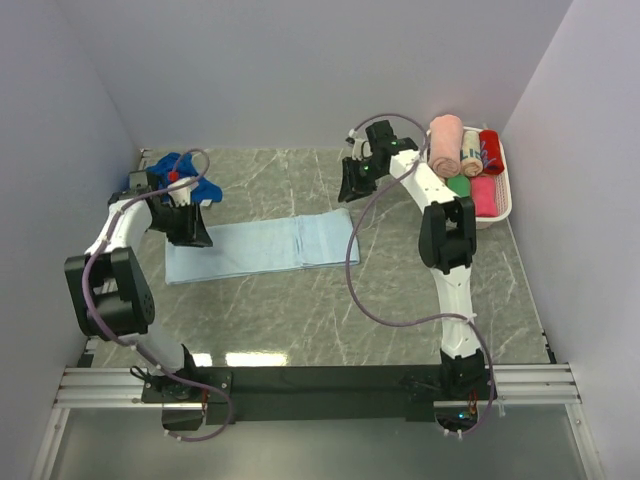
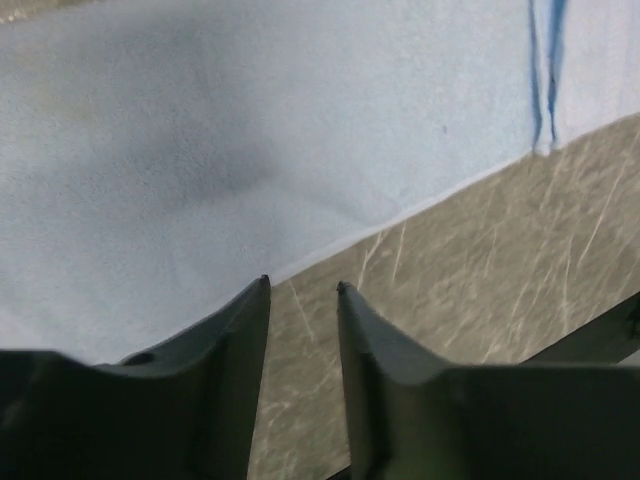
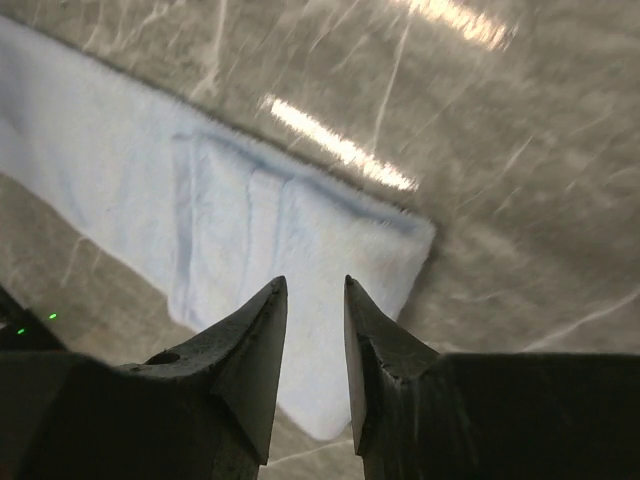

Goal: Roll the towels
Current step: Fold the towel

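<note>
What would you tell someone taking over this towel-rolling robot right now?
Left gripper: jaws apart, empty, at the left end of the pale blue towel.
Right gripper: jaws apart, empty, near its right end.
The pale blue towel lies flat on the table, folded into a long strip. The royal blue towel sits bunched in the far left corner.
Done: the strip is laid out.
Left: roll both towels; neither is rolled yet.
</note>
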`<state>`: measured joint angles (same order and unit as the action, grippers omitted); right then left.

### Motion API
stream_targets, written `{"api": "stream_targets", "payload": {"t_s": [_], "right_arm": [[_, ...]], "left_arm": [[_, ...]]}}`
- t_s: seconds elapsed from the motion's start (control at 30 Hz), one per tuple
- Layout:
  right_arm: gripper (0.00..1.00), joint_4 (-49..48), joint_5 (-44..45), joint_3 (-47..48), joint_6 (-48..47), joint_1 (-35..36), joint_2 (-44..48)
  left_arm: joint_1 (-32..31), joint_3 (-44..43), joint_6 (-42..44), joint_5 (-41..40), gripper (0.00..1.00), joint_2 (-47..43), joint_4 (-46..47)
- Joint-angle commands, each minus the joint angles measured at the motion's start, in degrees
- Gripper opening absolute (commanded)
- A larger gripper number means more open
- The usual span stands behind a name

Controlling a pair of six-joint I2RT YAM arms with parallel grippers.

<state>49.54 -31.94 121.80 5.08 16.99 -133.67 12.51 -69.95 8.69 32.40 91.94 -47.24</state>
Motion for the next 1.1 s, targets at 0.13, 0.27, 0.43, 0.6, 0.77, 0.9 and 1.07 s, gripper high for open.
{"api": "stream_targets", "payload": {"t_s": [0.13, 0.27, 0.43, 0.6, 0.77, 0.9, 1.07], "right_arm": [[0.45, -1.6, 2.9, 5.4, -4.6, 3.8, -5.6], [0.46, -3.7, 5.7, 2.7, -6.5, 5.9, -5.7], [0.40, -0.9, 6.9, 1.2, -8.8, 6.2, -7.3], [0.36, -0.4, 8.7, -11.4, -11.9, 6.1, -1.3], [0.34, -1.8, 5.8, -27.4, -12.4, 6.1, 5.4], [0.34, -0.8, 2.4, -34.2, -11.2, 6.2, 10.4], [0.34, -3.2, -1.9, -41.7, -10.9, 7.5, 14.9]], "left_arm": [[-2.3, -2.8, -6.0, -5.1, 0.01, 6.4, 4.3], [-2.4, -2.9, -10.2, -10.7, 0.00, 9.1, 6.4], [-2.5, -4.2, -10.4, -11.8, 0.00, 13.4, 6.5], [-3.5, -6.4, -9.3, -11.3, 0.00, 18.3, 6.9], [-9.9, -14.1, -6.2, -13.8, 0.00, 24.5, 6.9], [-14.3, -25.6, -5.6, -14.6, 0.00, 33.7, 5.4], [-16.9, -48.3, -4.6, -9.7, 0.02, 48.4, 4.7]]}}
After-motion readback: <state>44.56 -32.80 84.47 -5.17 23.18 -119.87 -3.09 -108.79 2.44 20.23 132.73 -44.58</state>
